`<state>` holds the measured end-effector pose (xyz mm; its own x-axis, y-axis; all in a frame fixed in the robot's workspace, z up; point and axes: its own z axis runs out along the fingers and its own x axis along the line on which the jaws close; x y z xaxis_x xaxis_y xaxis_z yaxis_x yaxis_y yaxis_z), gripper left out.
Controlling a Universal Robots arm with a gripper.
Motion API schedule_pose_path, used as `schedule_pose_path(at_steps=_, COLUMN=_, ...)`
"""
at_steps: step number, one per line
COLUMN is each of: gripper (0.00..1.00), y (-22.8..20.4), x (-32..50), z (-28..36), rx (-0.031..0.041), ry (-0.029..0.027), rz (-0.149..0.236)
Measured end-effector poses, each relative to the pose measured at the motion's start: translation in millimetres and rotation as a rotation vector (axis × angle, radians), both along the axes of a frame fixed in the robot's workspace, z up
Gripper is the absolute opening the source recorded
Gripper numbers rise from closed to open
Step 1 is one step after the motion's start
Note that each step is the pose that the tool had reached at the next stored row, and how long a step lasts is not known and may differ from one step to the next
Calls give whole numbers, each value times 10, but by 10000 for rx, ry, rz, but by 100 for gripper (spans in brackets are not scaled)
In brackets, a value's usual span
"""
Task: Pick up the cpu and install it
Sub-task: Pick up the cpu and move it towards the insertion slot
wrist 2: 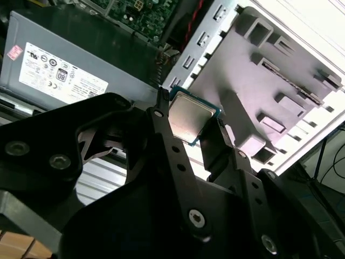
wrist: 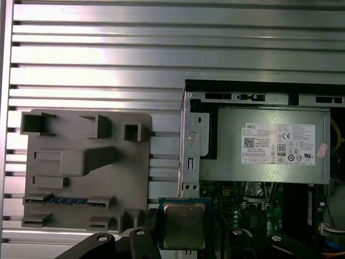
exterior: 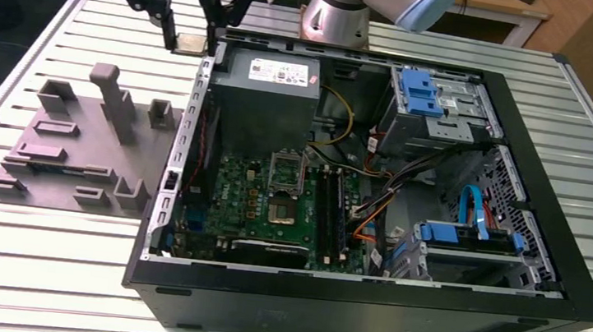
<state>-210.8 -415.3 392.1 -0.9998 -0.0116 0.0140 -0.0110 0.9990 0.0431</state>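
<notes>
We find the gripper (exterior: 191,36) clamped on the cpu (wrist 2: 188,120). It hangs close beside the open computer case (exterior: 369,316), near the power supply (exterior: 265,92).

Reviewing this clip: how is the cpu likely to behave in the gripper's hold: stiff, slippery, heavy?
Probably stiff: the cpu looks flat though the fingers pinch it by opposite edges. Its shiny metal top suggests it could slip if the pinch loosens. Thin and small, it is likely light.

Tray (exterior: 66,150) on the table (exterior: 43,272), at the exterior view's left of the computer case (exterior: 370,310) — cpu (exterior: 190,43) aloft near its edge.
</notes>
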Motion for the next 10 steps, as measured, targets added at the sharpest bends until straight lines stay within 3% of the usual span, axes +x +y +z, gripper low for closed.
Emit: schedule_pose_path(at_steps=10, gripper=47, y=0, x=340, z=0, rx=-1, ry=0, rz=-1)
